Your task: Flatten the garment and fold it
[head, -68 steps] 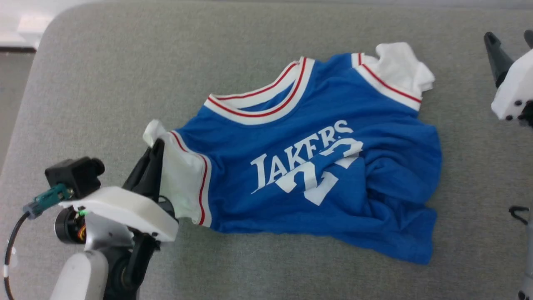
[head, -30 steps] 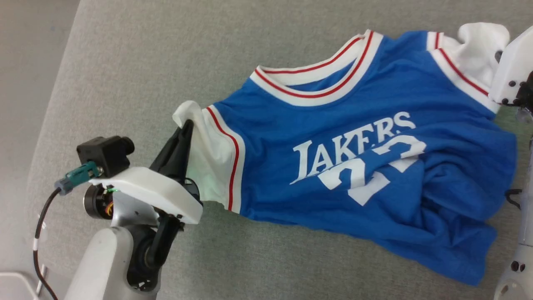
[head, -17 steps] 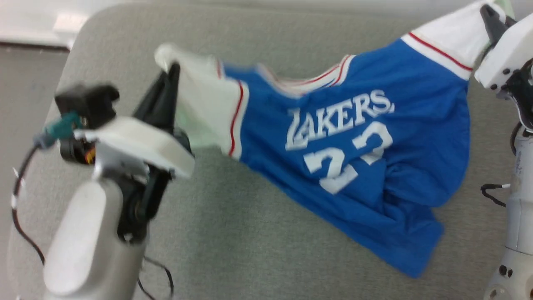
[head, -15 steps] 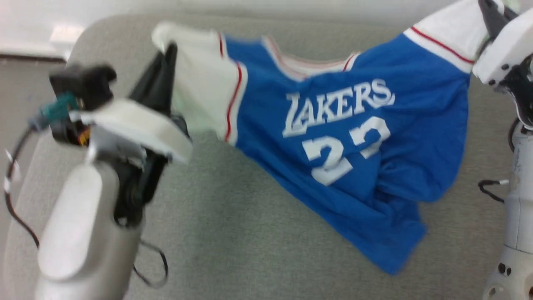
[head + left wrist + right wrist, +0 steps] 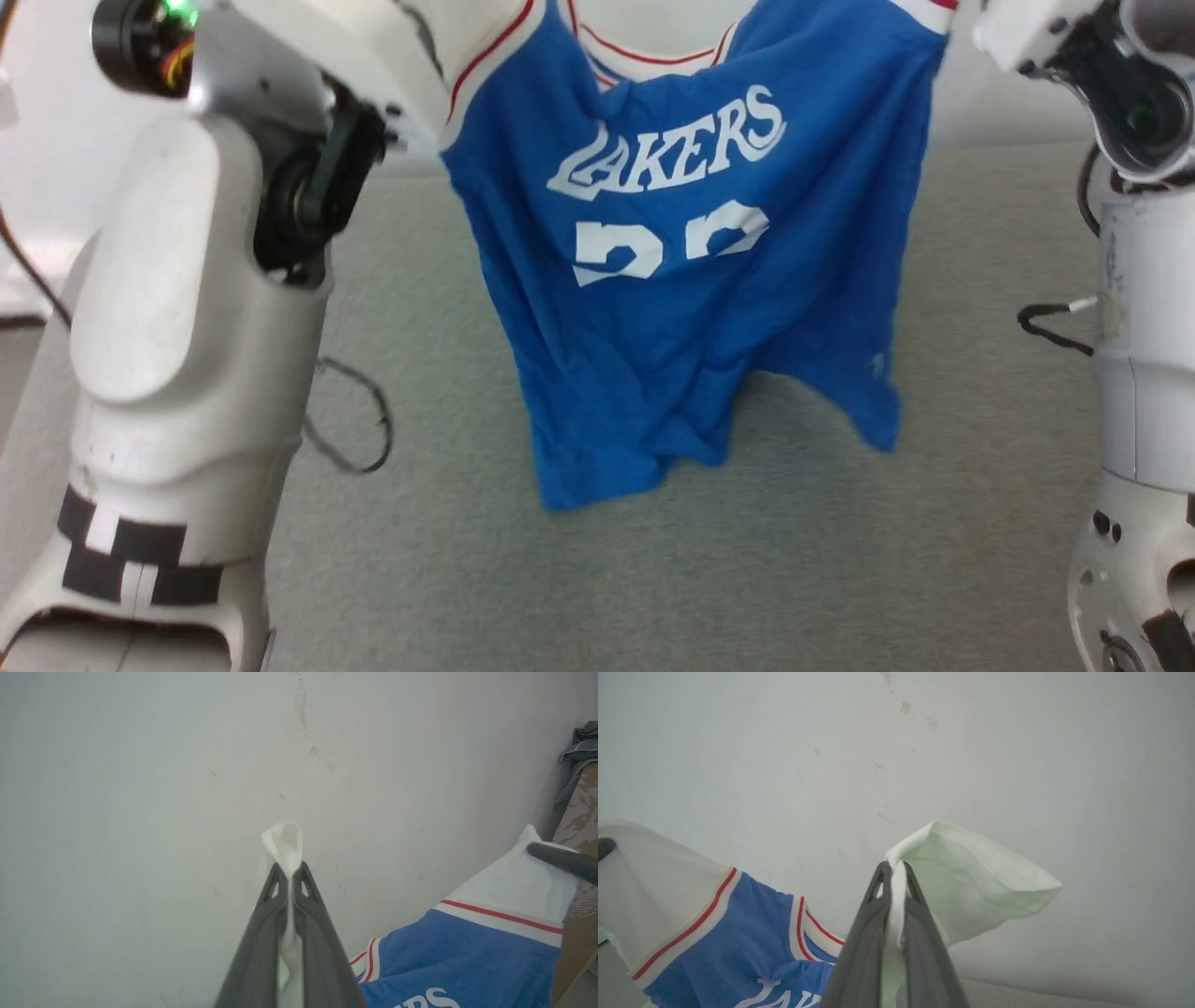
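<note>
Left gripper (image 5: 289,877) and right gripper (image 5: 893,872) both pinched tight on the jersey (image 5: 691,308) by its white sleeves (image 5: 514,882), hem probably dangling clear of the table (image 5: 980,280).

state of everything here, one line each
jersey: held up off the grey surface by both sleeves, front facing the head camera, lower half creased, hem uneven
left gripper: shut on the left sleeve
right gripper: shut on the right sleeve
</note>
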Motion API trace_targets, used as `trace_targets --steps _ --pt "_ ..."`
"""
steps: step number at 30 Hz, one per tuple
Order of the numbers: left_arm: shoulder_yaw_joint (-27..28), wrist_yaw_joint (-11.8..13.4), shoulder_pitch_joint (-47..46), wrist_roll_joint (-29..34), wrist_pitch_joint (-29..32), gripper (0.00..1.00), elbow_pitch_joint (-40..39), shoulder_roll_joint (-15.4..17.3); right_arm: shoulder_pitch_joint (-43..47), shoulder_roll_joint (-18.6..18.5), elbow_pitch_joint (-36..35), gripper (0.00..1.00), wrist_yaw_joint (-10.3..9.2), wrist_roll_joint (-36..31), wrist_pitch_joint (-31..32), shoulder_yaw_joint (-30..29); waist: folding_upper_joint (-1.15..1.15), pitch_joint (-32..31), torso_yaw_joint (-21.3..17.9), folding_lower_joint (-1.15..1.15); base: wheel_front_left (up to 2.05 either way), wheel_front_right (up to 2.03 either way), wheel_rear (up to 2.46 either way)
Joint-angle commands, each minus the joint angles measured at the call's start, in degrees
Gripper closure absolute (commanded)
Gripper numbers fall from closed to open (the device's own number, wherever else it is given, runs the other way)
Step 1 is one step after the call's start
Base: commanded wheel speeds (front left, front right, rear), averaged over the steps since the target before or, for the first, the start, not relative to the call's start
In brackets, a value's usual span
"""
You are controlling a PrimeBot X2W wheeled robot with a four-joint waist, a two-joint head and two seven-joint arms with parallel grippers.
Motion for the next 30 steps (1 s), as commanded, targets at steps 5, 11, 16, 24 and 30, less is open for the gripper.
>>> trace_targets --steps 5,11,16,24,30 --pt "1.17 0.50 -5.70 -1.75 1.81 1.00 3.53 -1.00 -4.05 0.39 2.57 1.00 -0.04 1.04 0.79 3.83 0.00 -4.33 -7.25 0.01 0.00 0.00 0.00" --pt "1.31 1.02 -10.08 -1.39 4.00 1.00 7.80 0.13 -7.69 0.64 7.54 1.00 -0.04 0.46 1.32 4.93 0.00 -3.16 -10.55 0.01 0.00 0.00 0.00" --pt "1.45 1.48 -13.34 -1.02 5.39 1.00 11.64 1.16 -10.32 0.75 11.60 1.00 -0.04 -0.68 1.75 5.30 0.00 -0.90 -12.51 0.01 0.00 0.00 0.00" --pt "0.26 1.90 -23.00 2.15 3.46 1.00 14.48 1.72 -17.04 0.78 16.09 1.00 -0.04 -4.76 -0.75 3.28 0.00 9.23 -12.99 0.01 0.00 0.00 0.00" --pt "0.67 1.19 -31.74 3.79 -4.19 1.00 18.32 0.91 -24.15 0.79 18.21 1.00 -0.04 -9.48 -6.65 1.48 0.00 17.92 -11.59 0.01 0.00 0.00 0.00"
